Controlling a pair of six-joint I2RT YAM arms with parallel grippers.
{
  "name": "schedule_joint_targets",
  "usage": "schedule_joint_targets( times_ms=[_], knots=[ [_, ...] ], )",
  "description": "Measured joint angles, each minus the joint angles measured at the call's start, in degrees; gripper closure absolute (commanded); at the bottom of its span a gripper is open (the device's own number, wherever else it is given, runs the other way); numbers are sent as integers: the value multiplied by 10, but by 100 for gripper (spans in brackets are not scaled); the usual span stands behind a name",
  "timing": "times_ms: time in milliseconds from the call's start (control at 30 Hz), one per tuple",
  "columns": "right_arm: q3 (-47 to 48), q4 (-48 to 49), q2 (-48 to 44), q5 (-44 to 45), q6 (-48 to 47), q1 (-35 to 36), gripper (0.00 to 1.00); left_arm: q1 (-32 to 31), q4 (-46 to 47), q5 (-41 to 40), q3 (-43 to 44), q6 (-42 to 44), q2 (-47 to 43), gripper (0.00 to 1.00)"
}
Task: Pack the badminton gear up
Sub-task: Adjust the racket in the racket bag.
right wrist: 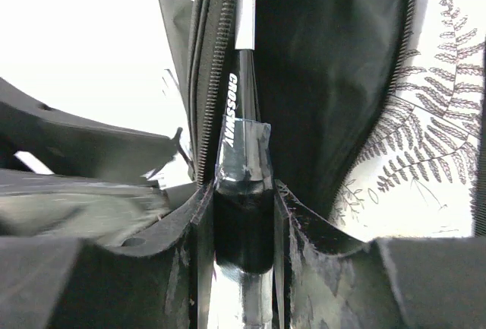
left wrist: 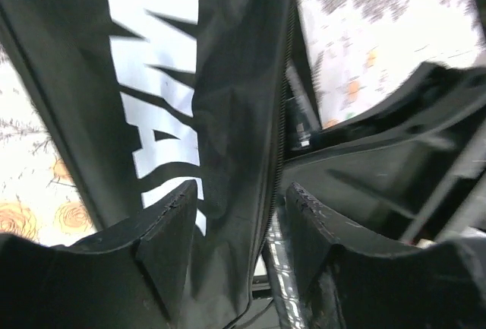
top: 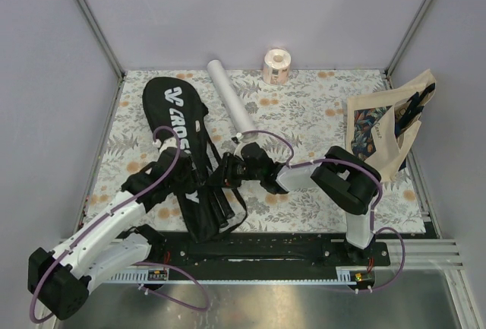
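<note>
The long black racket bag (top: 171, 109) with white "CROSSWAY" lettering lies on the left of the table, its narrow end towards me. Black racket handles (top: 222, 206) stick out of that end. My right gripper (top: 230, 171) is shut on one racket handle (right wrist: 243, 169), black with a shiny wrap, whose shaft runs into the unzipped bag (right wrist: 334, 63). My left gripper (top: 163, 177) sits over the bag's left side. Its jaws (left wrist: 239, 207) are open, with the bag's zipper edge (left wrist: 279, 139) lying loose between the fingers. The white tube (top: 231, 99) lies to the right of the bag's far end.
A beige printed tote bag (top: 380, 135) leans at the right edge. A small pinkish paper roll (top: 276, 65) stands at the back wall. The floral tablecloth (top: 319, 109) covers the table, and grey walls close it in on three sides.
</note>
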Motion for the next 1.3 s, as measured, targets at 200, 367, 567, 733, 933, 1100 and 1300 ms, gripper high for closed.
schedule_joint_targets(
  times_ms=[200,367,567,733,933,1100,1300],
  knots=[
    [0,24,14,7,27,0,98,0,22,30,-67,-21,7,49],
    [0,49,25,10,35,0,98,-1,44,51,-85,-32,14,47],
    [0,64,28,16,44,0,99,-5,30,47,-96,-40,14,46],
    [1,64,28,17,44,0,98,-30,-1,31,-104,-59,-12,46],
    [3,46,28,24,17,0,82,-38,-10,13,-104,-68,7,46],
    [11,24,33,27,-7,0,68,-42,5,1,-104,-67,62,75],
    [24,-16,37,33,-49,-1,52,-47,7,-8,-94,-61,73,100]
  ],
)
